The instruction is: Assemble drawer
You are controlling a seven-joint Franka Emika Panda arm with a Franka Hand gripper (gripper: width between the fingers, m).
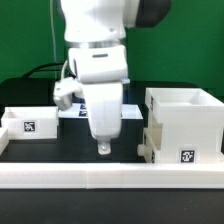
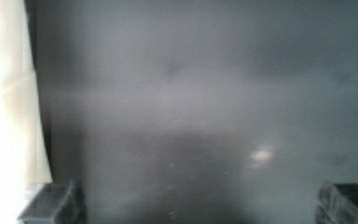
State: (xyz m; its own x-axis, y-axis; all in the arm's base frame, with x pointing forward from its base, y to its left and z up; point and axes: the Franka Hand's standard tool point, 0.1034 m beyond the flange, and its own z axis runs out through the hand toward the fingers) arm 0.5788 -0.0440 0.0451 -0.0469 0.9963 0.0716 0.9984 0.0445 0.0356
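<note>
Arm: I have the white arm hanging over the middle of the black table, with the wrist turned straight down.
Gripper: the gripper points down close above the tabletop, in the gap between the two white pieces. I cannot tell from the exterior view whether it touches the surface.
Opening: in the wrist view the two dark fingertips sit at opposite corners of the picture, spread wide. Only bare, blurred tabletop lies between them, so I have nothing in hand.
Drawer: the drawer stands on the table at the exterior view's left, open top up. Its square marker faces the camera. It is well apart from the gripper.
Housing: the taller white housing stands at the exterior view's right, open at the top. A second marker sits low on its front face. It is near the gripper and not touching it.
Marker board: the marker board lies flat on the table behind the arm.
Front edge: a white rail runs across the near side of the table.
Wrist view: a pale strip runs along one edge of the picture, too blurred for me to say what it is.
</note>
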